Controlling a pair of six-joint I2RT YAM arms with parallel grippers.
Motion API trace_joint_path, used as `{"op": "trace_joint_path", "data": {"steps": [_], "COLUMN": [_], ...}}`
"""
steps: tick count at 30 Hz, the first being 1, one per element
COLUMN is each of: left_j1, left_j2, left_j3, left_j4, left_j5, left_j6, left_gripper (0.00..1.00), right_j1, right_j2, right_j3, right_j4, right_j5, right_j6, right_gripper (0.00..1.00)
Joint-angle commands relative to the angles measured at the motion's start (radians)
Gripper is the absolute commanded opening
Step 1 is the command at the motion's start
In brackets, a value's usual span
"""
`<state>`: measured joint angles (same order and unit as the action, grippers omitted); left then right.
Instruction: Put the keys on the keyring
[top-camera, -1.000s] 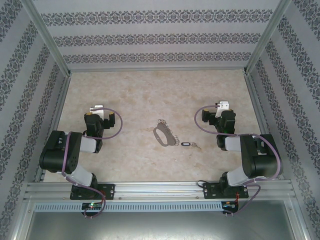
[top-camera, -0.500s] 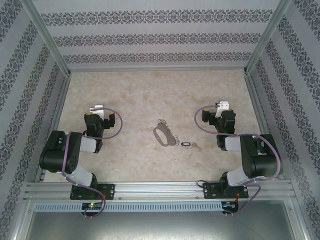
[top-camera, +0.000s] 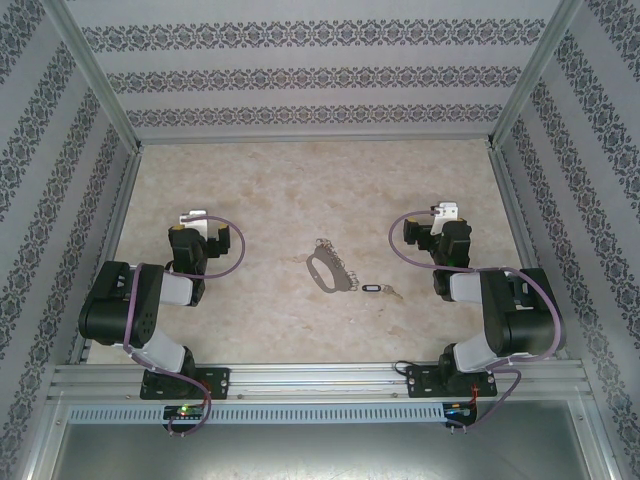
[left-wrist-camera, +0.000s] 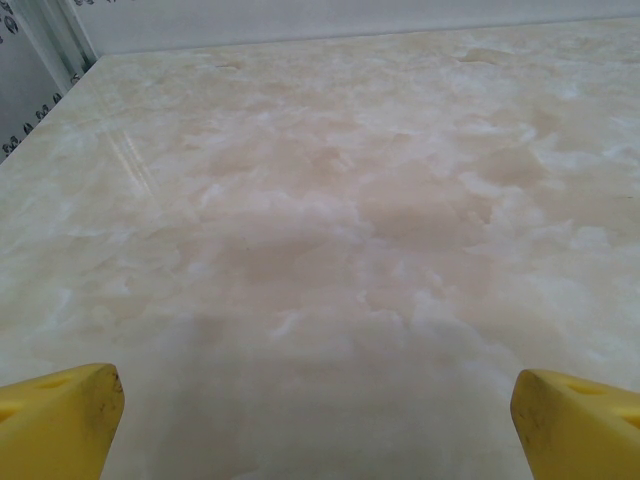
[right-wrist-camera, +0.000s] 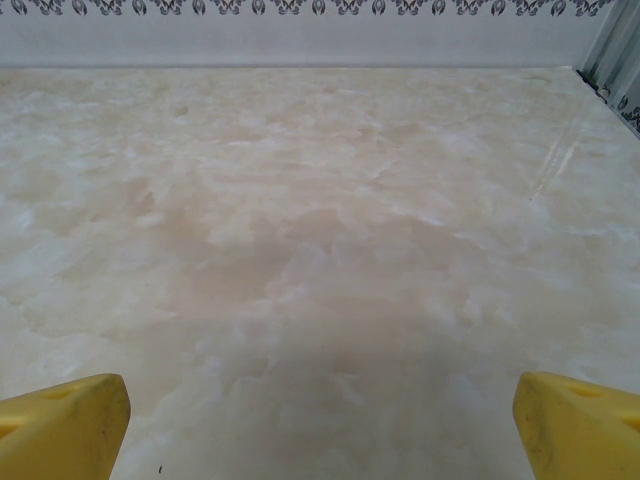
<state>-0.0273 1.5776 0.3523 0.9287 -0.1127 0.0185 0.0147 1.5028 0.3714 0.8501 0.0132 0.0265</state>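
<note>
The keyring (top-camera: 340, 272), a thin grey loop with a row of small clips along its right edge, lies flat on the table between the two arms. One of the keys (top-camera: 371, 289), tiny with a dark oblong head, lies just right of the loop and apart from it. My left gripper (top-camera: 192, 216) hangs left of the ring and my right gripper (top-camera: 446, 210) right of the key, both well clear of them. In the left wrist view the left gripper (left-wrist-camera: 320, 425) stands open, yellow fingertips (left-wrist-camera: 60, 420) wide over bare table. The right gripper (right-wrist-camera: 320, 430) is likewise open, fingertips (right-wrist-camera: 60, 425) spread with nothing between.
The marbled beige table (top-camera: 300, 180) is walled by patterned panels at the back (top-camera: 310, 80) and both sides, with metal frame rails (top-camera: 320, 378) along the near edge. There is free room beyond the ring toward the back wall.
</note>
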Motion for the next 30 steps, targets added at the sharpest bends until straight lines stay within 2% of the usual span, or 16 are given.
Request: {"op": "trace_joint_path", "data": {"steps": [1, 30], "left_j1": [-0.011, -0.002], "left_j2": [0.012, 0.011], "left_j3": [0.017, 0.019], "left_j4": [0.054, 0.044], "left_j5": [0.007, 0.011], "left_j6": [-0.005, -0.017], "left_gripper": [1.00, 1.00], "right_j1": [-0.007, -0.012], "right_j2": [0.008, 0.005], "right_j3": [0.020, 0.020], "right_j4": [0.030, 0.030], "right_j5": [-0.012, -0.016], "right_j6": [-0.002, 0.003], "right_gripper": [0.98, 0.98]}}
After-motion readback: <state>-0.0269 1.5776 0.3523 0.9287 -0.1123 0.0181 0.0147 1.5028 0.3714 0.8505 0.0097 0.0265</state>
